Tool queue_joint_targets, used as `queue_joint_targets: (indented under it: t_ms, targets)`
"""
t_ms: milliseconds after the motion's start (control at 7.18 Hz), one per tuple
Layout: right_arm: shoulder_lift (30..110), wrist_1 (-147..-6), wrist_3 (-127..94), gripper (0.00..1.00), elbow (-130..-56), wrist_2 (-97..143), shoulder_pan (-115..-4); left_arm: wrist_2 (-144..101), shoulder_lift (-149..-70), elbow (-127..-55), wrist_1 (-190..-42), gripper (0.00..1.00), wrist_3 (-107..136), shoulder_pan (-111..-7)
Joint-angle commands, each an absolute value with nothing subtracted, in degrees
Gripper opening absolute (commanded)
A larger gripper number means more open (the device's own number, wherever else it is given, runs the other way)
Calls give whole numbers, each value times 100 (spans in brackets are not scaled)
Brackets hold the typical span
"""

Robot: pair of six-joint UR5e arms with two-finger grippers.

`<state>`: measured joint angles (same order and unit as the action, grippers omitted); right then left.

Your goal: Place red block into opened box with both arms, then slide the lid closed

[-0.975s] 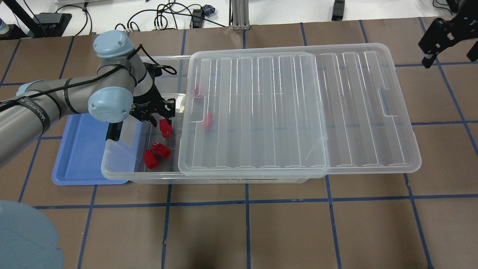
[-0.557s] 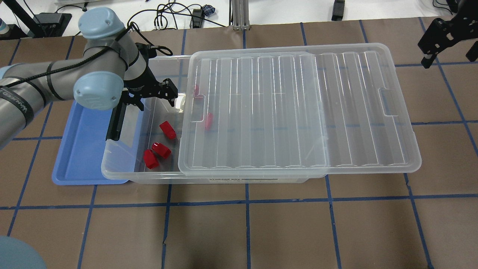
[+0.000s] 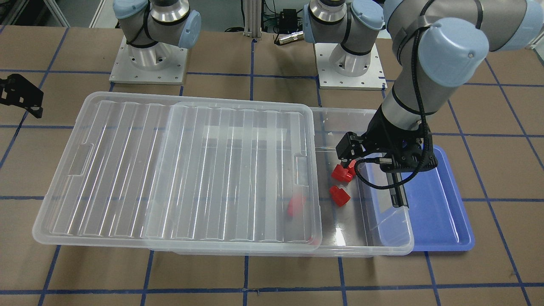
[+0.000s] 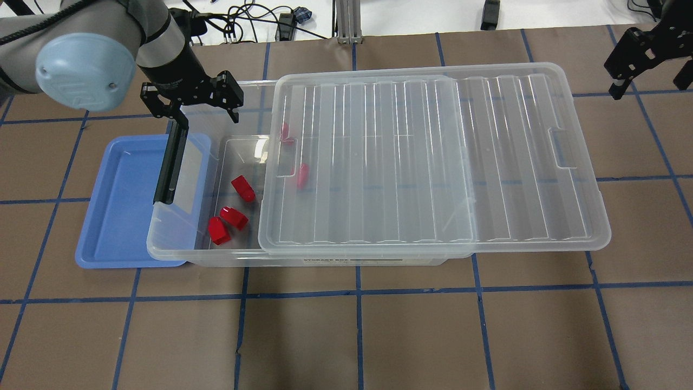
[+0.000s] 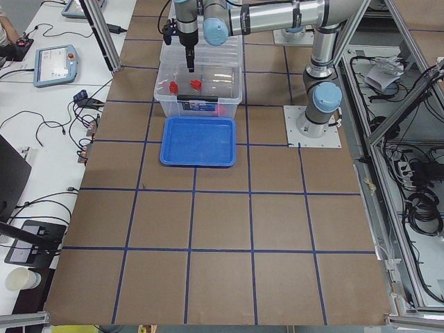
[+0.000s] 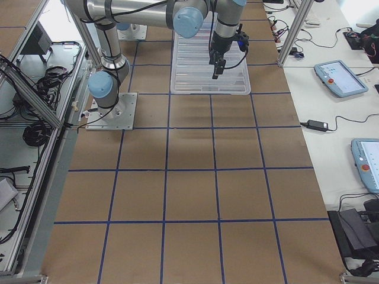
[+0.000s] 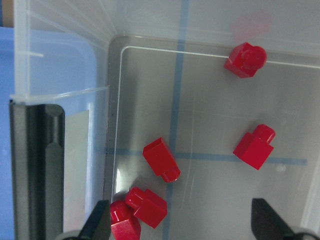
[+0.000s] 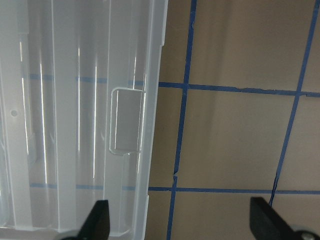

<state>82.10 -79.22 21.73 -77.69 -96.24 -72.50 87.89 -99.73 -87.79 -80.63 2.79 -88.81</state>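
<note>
Three red blocks (image 4: 243, 188) (image 4: 234, 216) (image 4: 218, 230) lie loose on the floor of the clear box (image 4: 178, 249), in its uncovered left end. Two more red blocks (image 4: 302, 174) show blurred under the clear lid (image 4: 433, 162), which sits shifted to the right and overhangs the box. My left gripper (image 4: 192, 105) hangs open and empty above the box's far left corner; in the left wrist view its fingertips (image 7: 97, 227) frame the red blocks (image 7: 161, 159) below. My right gripper (image 4: 647, 73) is open near the lid's right end, over the table just beyond it.
A blue tray (image 4: 119, 200) lies under and beside the box's left end. A black clip bar (image 4: 170, 162) runs along that short end. Brown table with blue tape lines stretches in front. Both arm bases (image 3: 148, 55) stand on the near side of the box.
My left gripper let go of a red block, which now lies on the box floor. The left arm rose and drew back toward the far left. The right gripper barely moved.
</note>
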Motion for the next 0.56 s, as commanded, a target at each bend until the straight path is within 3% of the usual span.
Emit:
queue_joint_targets:
  t_ms: [0, 418]
  targets:
    - [8112, -7937, 2188, 100, -7778, -9694, -7207, 8824, -9546, -8684, -8209, 100, 272, -8877]
    - [7789, -8302, 2241, 100, -7909, -9641, -6961, 8842, -9327, -8396, -9398, 100, 325, -8930]
